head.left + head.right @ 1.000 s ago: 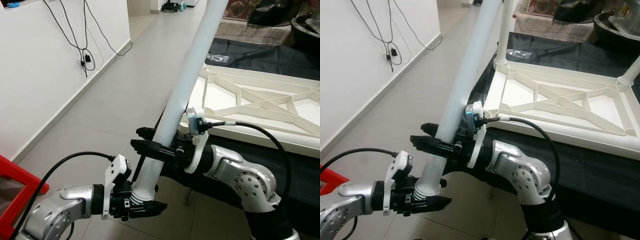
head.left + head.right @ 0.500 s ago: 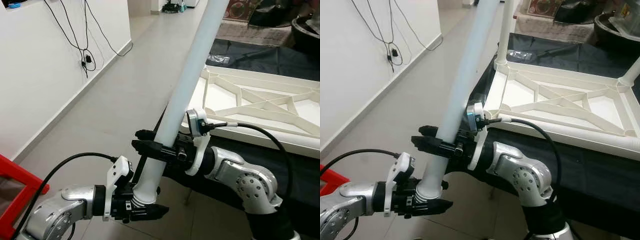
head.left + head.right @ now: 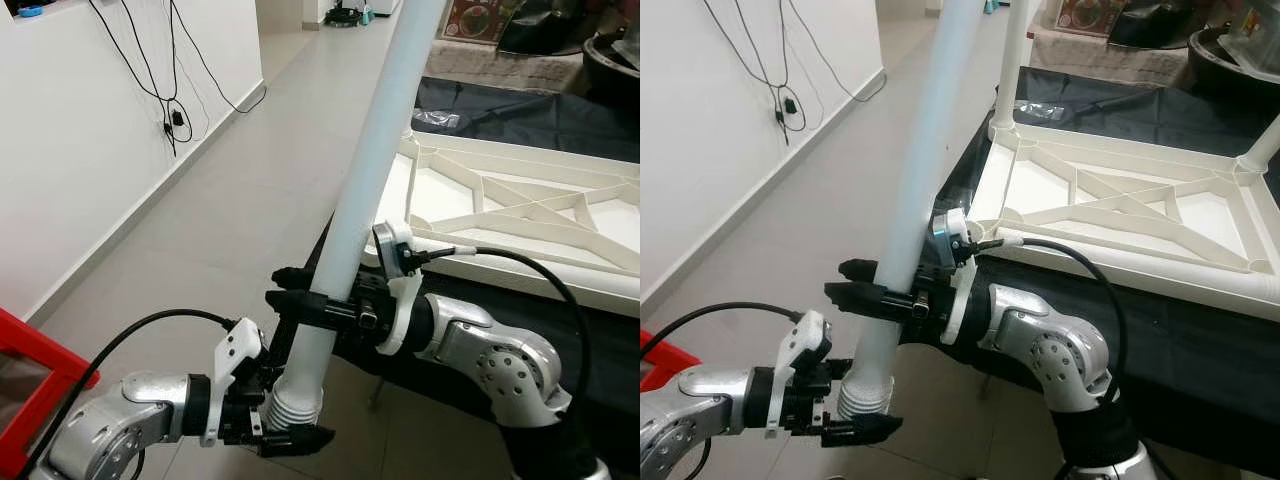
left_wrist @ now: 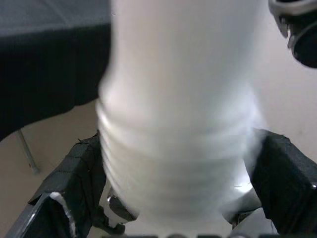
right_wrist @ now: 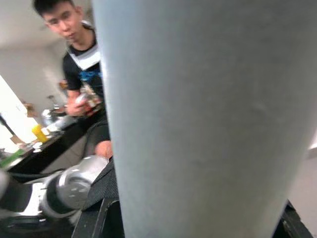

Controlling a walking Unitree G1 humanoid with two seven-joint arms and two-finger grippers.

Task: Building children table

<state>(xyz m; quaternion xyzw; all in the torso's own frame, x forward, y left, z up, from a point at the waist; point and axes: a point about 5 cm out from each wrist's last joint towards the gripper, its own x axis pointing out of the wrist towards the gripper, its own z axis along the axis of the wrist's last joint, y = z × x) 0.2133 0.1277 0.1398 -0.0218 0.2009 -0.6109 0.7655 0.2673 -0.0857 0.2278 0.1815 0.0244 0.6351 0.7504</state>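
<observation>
Being tilted more upright than a second ago, the table leg (image 3: 365, 190) is being clamped by left tool (image 3: 285, 432) and right tool (image 3: 300, 305), nearing readiness for fitting.

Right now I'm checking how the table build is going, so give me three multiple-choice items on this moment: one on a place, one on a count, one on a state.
1. Where does the left pincer grip the white leg?
A. at its ribbed lower end
B. at its top
C. nowhere

2. How many legs already stand on the upside-down tabletop?
A. none
B. two
C. four

3. How is the held leg standing?
A. flat on the floor
B. tilted, its top leaning toward the tabletop
C. fitted into a corner socket

Answers:
1. A: the left pincer closes around the threaded end, below the right pincer.
2. B: the right eye view shows one leg at the far left corner and another leg at the far right.
3. B: both pincers hold it in the air at a slant.
</observation>
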